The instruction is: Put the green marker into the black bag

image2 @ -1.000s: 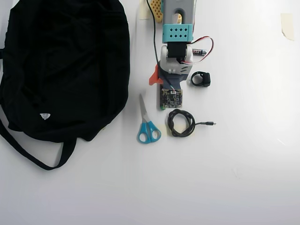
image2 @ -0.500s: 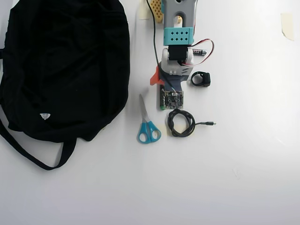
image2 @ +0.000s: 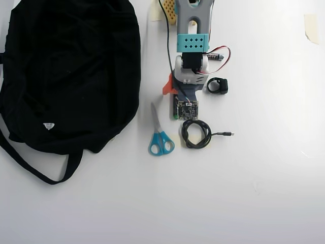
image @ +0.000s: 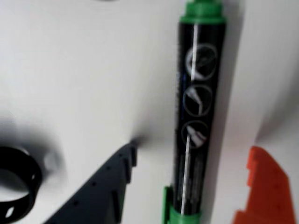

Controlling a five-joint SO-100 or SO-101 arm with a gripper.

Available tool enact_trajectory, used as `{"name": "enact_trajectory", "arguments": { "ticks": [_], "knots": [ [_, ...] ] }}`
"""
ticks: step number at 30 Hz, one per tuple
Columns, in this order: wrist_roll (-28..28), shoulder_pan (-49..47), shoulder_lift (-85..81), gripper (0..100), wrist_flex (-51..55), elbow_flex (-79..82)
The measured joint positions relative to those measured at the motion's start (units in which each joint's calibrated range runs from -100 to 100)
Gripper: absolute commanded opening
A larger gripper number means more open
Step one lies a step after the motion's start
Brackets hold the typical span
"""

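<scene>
In the wrist view the green marker (image: 198, 116) lies on the white table, a dark barrel with white print and green at both ends. My gripper (image: 192, 151) is open and straddles it: the dark finger (image: 105, 186) is to its left, the orange finger (image: 261, 186) to its right, neither touching. From overhead the arm covers the marker except for a green sliver (image2: 175, 116) beside the wrist camera board. The gripper (image2: 176, 96) hangs just right of the black bag (image2: 71, 71), which fills the left of the table and has a small white label.
Blue-handled scissors (image2: 161, 141) lie below the gripper, with a coiled black cable (image2: 196, 133) to their right. A black ring (image2: 217, 85) sits right of the arm and also shows in the wrist view (image: 16, 182). A small battery (image2: 216, 56) lies by the arm's wires.
In the overhead view the arm's teal link has slid slightly down the picture as the wrist tilts lower over the marker. Nothing on the table has moved.
</scene>
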Motion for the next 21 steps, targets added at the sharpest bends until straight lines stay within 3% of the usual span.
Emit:
{"name": "enact_trajectory", "arguments": {
  "ticks": [21],
  "knots": [
    [0.0, 0.0, 1.7, 30, -1.5, -1.2]
  ]
}}
